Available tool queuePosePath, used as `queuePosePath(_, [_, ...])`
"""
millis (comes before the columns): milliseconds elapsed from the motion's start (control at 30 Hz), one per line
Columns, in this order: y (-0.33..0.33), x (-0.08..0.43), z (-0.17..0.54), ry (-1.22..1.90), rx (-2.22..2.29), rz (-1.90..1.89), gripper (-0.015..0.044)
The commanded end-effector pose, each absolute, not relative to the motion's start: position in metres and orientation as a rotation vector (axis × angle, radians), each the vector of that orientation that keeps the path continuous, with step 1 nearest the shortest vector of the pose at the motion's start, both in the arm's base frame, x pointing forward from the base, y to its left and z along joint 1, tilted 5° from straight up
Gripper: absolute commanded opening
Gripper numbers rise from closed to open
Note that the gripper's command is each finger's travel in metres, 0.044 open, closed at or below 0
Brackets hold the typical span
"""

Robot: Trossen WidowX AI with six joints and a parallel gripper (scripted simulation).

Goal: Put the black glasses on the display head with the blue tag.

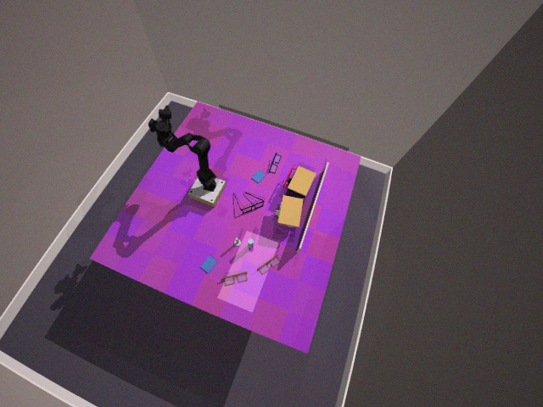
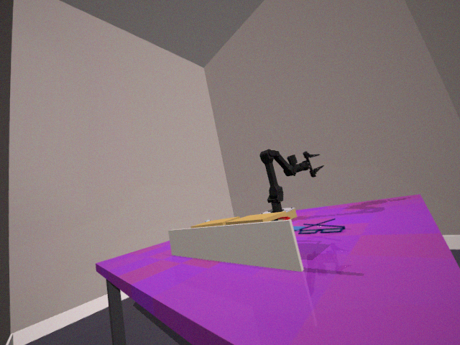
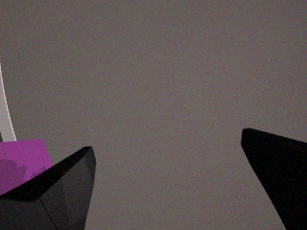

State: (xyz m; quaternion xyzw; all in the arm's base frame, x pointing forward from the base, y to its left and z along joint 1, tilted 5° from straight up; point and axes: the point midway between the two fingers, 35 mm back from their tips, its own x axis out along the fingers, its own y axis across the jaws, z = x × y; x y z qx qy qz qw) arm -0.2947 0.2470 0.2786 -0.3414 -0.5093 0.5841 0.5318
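The black glasses (image 1: pixel 253 207) rest on the table between the arm's base and the tan boards, temples spread toward the base. The display heads are mostly hidden under two tilted tan boards; the upper-right board (image 1: pixel 302 180) has red glasses (image 1: pixel 287 178) at its edge, and the lower board (image 1: pixel 290 211) has a small pale part beside it. No blue tag can be made out. My gripper (image 2: pixel 321 160) (image 3: pixel 171 147) is open and empty, raised high and far from the glasses, pointing away from the boards.
Dark blue glasses (image 1: pixel 270 167) (image 2: pixel 322 231) lie near a blue square (image 1: pixel 259 176). Another blue square (image 1: pixel 208 264), a small white post (image 1: pixel 237 242), a teal cylinder (image 1: pixel 250 244) and two brown glasses (image 1: pixel 235 278) (image 1: pixel 268 264) are farther down. A white panel (image 1: pixel 313 205) (image 2: pixel 233 243) stands behind the boards.
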Motion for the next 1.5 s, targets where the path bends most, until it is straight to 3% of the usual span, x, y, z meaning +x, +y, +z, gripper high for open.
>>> queuePosePath(0, [0.247, -0.295, 0.279, -1.215, -0.814, 1.393, 0.0426])
queuePosePath(233, [0.247, -0.295, 0.279, -1.215, -0.814, 1.393, 0.044])
queuePosePath(533, [0.339, -0.212, 0.264, -0.87, -0.784, 1.351, 0.0204])
queuePosePath(900, [0.4, -0.085, 0.242, -0.467, -0.7, 1.213, 0.02])
queuePosePath(1067, [0.414, -0.001, 0.223, -0.214, -0.614, 1.111, 0.02])
queuePosePath(1467, [0.36, 0.202, 0.167, 0.402, -0.225, 0.683, 0.02])
